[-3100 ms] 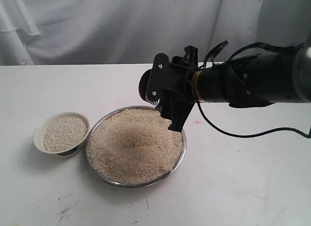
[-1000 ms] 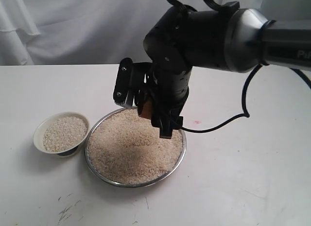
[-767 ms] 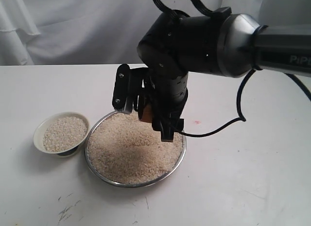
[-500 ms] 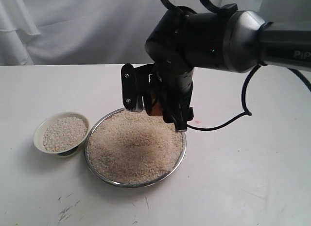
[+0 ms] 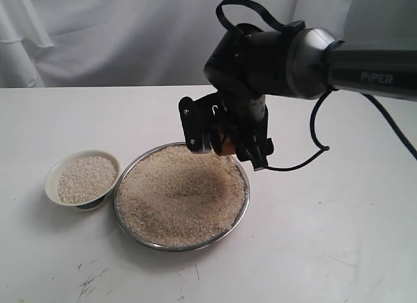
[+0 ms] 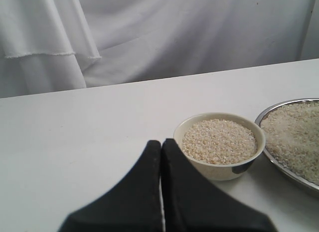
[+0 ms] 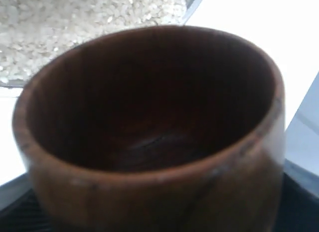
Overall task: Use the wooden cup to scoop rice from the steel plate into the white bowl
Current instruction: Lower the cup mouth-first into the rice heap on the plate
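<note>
My right gripper [image 5: 226, 143] is shut on the wooden cup [image 5: 228, 147], holding it just above the far right rim of the steel plate [image 5: 151, 244]. In the right wrist view the wooden cup [image 7: 149, 122] fills the frame; its dark inside holds no grains. The rice [image 5: 179, 195] lies heaped across the plate. The white bowl [image 5: 51, 177] stands left of the plate with rice [image 5: 86, 178] in it. My left gripper [image 6: 161, 147] is shut and empty, well above the table, some way from the white bowl [image 6: 219, 167].
White cloth [image 5: 130, 36] hangs behind the white table [image 5: 326, 238]. A black cable [image 5: 313, 153] loops from the right arm to its gripper, hanging in the air. Scuff marks [image 5: 88, 283] show near the front edge.
The right gripper with the cup has stayed at about the same height and shifted only a little, still above the plate's far right part. The left gripper was already shut and has not moved.
</note>
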`<state>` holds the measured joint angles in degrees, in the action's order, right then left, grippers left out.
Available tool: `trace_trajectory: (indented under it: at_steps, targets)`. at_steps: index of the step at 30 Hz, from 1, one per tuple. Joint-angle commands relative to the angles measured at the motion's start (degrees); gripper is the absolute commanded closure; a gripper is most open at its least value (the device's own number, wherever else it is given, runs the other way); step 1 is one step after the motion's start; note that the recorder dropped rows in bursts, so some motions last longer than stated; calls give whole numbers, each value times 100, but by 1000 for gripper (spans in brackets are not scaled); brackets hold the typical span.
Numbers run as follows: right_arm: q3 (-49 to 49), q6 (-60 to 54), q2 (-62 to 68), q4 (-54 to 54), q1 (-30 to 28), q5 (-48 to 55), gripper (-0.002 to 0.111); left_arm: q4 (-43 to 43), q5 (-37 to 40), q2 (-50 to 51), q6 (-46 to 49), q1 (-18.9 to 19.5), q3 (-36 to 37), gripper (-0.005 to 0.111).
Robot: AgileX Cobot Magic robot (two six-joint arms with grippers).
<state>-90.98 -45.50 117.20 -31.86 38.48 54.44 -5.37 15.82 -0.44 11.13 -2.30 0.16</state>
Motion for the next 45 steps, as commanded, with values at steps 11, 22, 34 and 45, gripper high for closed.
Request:
trace_trajectory:
  at_steps: [11, 22, 34, 45]
  targets:
    - [-280, -159, 534, -1162, 207, -43, 108, -6, -58, 44, -26, -37, -16, 107]
    - [-421, -168, 836, -1500, 431, 139, 108, -6, -58, 44, -16, -37, -16, 107]
    - [-421, -81, 836, -1529, 657, 445, 108, -6, -58, 44, -26, -37, -16, 107]
    - [-410, 43, 836, -1550, 662, 825, 108, -6, -58, 44, -16, -37, -16, 107]
